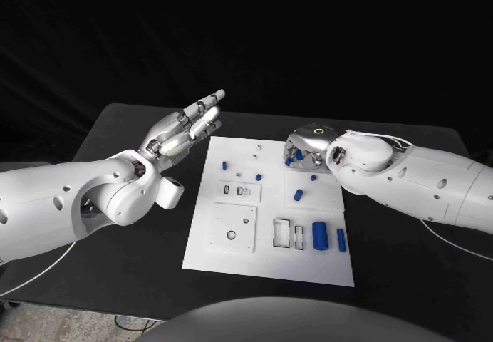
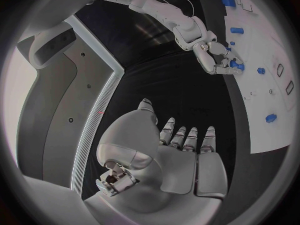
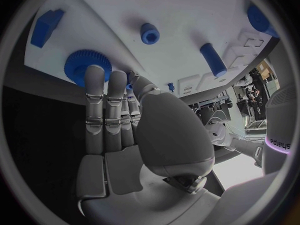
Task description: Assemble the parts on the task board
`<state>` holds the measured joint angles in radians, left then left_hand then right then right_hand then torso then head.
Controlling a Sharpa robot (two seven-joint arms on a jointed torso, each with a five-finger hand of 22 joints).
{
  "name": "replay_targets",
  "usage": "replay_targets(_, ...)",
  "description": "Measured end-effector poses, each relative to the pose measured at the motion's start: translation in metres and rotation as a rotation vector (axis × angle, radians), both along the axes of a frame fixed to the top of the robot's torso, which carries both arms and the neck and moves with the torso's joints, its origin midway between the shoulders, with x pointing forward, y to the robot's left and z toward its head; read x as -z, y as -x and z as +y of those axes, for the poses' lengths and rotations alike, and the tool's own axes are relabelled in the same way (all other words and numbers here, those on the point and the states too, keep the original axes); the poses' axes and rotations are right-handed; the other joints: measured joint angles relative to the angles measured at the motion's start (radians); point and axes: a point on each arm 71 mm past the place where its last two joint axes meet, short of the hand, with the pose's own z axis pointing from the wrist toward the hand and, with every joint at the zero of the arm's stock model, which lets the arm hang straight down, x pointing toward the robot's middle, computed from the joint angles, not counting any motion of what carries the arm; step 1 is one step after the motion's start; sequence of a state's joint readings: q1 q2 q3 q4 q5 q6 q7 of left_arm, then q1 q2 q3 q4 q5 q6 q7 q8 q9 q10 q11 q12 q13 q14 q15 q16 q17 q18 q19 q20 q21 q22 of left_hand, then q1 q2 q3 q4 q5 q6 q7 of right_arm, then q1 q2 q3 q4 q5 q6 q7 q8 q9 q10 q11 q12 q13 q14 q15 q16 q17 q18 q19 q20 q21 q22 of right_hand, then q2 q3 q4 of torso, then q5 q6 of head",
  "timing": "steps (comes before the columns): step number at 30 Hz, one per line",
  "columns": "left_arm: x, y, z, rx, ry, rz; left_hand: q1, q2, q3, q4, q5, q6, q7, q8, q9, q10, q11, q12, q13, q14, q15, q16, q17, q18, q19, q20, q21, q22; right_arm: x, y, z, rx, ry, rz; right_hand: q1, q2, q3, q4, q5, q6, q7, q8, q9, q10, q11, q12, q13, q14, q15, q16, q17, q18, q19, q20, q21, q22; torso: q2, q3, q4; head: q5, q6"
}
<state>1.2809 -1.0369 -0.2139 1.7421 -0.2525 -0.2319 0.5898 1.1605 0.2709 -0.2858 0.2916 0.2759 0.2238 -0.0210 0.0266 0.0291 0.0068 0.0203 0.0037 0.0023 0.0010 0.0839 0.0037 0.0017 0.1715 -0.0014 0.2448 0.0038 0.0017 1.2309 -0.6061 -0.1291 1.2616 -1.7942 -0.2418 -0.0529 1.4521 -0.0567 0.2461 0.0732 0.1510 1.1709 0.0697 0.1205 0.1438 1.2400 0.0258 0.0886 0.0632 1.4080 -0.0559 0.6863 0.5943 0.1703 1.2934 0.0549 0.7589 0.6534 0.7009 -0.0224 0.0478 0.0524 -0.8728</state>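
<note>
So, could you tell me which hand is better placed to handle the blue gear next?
The right hand: its fingertips are already near the blue gear on the task board. The left hand hovers open beside the board's far left corner, holding nothing.

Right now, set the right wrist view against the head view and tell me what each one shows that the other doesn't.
Right wrist view alone: a blue toothed gear on the task board, with the right hand pinching a small blue part beside it with its fingertips.

Head view alone: the left hand, fingers apart and holding nothing, raised beside the board's left edge; two blue cylinders lying near the board's near right corner.

Both: the white board, small blue parts, the right hand.
</note>
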Motion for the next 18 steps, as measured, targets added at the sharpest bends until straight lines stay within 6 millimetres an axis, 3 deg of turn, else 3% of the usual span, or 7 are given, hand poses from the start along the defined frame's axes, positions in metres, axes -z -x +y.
replay_targets(6,0.001,-0.001,0.001,0.000,-0.002,0.003,0.014,0.005,0.007,-0.001,0.032,0.003,0.010,0.000,0.000,0.000,0.000,0.000,0.000,0.000,0.000,0.000,0.000,0.000,0.002,0.002,0.000,0.000,-0.007,0.001,0.000,-0.008,-0.029,-0.020,0.000,0.000,0.003,-0.003,0.000,0.002,0.002,0.000,0.000,0.012,0.002,-0.002,0.000,0.011,0.005,0.008,0.007,0.000,0.002,-0.002,0.037,0.043,0.000,-0.0005,-0.0011,0.006,0.000)
replay_targets(13,0.001,-0.002,0.002,-0.003,-0.005,0.006,0.020,0.007,0.007,-0.001,0.037,0.003,0.010,0.000,0.000,0.000,0.000,0.000,0.000,0.000,0.000,0.000,0.000,0.000,0.004,0.004,0.000,0.000,-0.040,-0.001,0.012,-0.036,-0.066,-0.081,-0.002,0.002,0.005,-0.001,0.000,0.002,0.002,0.000,0.000,0.017,0.003,-0.004,0.000,0.016,0.002,0.018,0.014,0.000,0.004,-0.004,0.045,0.054,0.001,-0.0016,-0.0005,0.018,0.000)
replay_targets(18,0.002,-0.003,0.002,-0.004,-0.007,0.006,0.022,0.005,0.007,-0.001,0.043,0.003,0.010,0.000,0.000,0.000,0.000,0.000,0.000,0.000,0.000,0.000,0.000,0.000,0.004,0.004,0.000,0.000,-0.051,-0.002,0.026,-0.054,-0.081,-0.100,-0.006,0.006,0.006,0.000,-0.002,0.002,0.002,0.000,0.000,0.019,0.002,-0.005,0.000,0.025,0.000,0.035,0.030,0.000,0.009,-0.002,0.060,0.073,0.003,-0.0029,-0.0005,0.021,0.000)
